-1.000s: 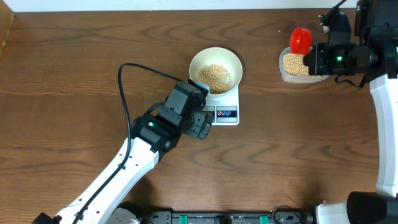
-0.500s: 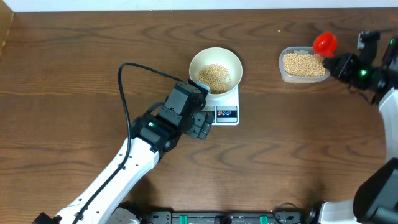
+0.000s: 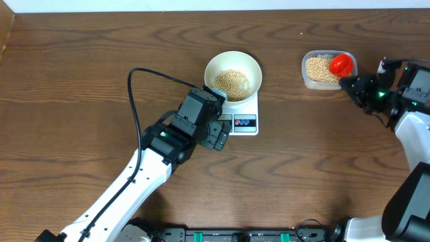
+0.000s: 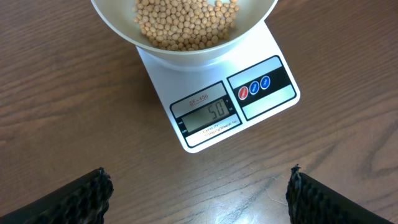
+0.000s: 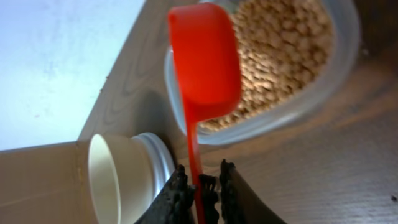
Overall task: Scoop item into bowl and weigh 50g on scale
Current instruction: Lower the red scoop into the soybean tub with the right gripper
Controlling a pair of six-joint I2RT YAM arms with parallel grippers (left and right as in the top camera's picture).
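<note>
The white bowl (image 3: 232, 74) holds tan beans (image 3: 232, 81) and stands on the white scale (image 3: 244, 119). In the left wrist view the bowl (image 4: 180, 53) sits on the scale (image 4: 214, 106), whose display reads 50. My left gripper (image 3: 218, 133) (image 4: 198, 196) is open and empty just in front of the scale. My right gripper (image 3: 351, 84) (image 5: 200, 186) is shut on the handle of a red scoop (image 3: 340, 64) (image 5: 205, 59), whose head hangs over the clear tub of beans (image 3: 322, 70) (image 5: 292, 56).
The tub stands at the back right near the table's far edge. A black cable (image 3: 138, 87) loops from the left arm over the table. In the right wrist view the bowl and scale (image 5: 115, 177) show sideways at lower left.
My right arm has come down toward the tub. The red scoop has moved from the tub's back left, over its right end, to above its right part. The left arm is still.
</note>
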